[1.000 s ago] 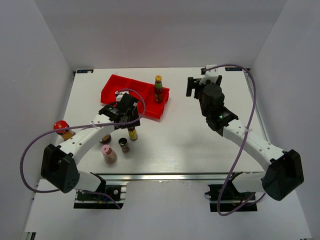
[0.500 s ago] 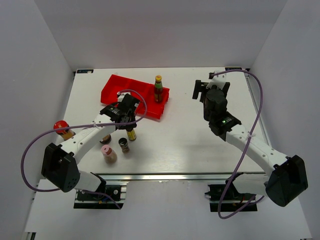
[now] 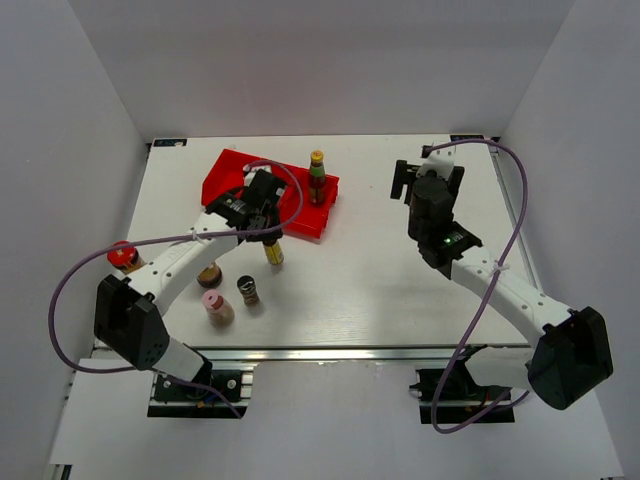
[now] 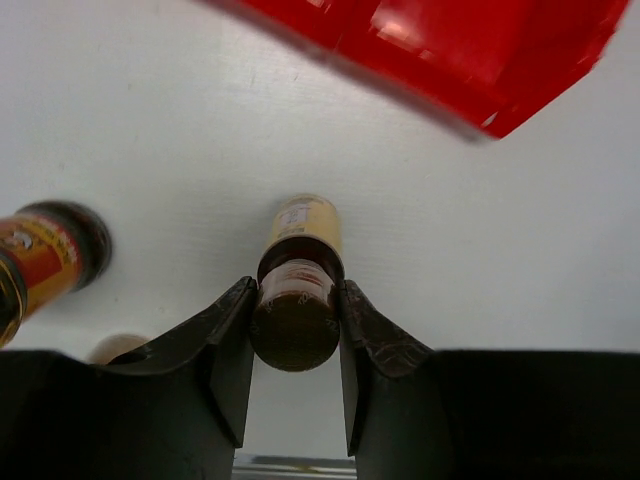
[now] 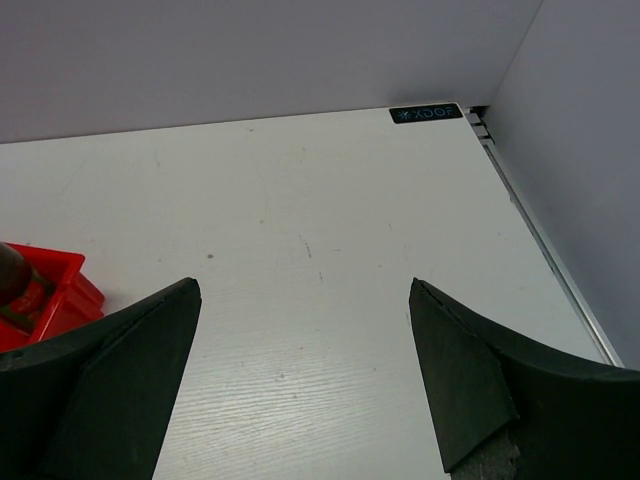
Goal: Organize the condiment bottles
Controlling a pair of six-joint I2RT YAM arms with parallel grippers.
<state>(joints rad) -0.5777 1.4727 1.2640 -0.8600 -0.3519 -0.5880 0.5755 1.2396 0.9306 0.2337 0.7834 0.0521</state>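
The yellow-labelled bottle (image 4: pixel 297 285) in the left claw (image 4: pixel 295 292) blurs at its near end. Left of that claw, a red-labelled bottle (image 4: pixel 50 250) runs off the edge, and a pale top (image 4: pixel 115 347) peeps from behind the finger. Left of the right claw (image 5: pixel 302 290), the tray (image 5: pixel 55 290) corner and a dark bottle (image 5: pixel 12 272) are cropped.

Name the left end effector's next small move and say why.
Probably raise the yellow-labelled bottle and carry it forward over the near wall of the red tray. The left end effector is shut on it, the tray lies just ahead, and the green bottle stands in the tray's right end, so a compartment beside it seems the likely spot.
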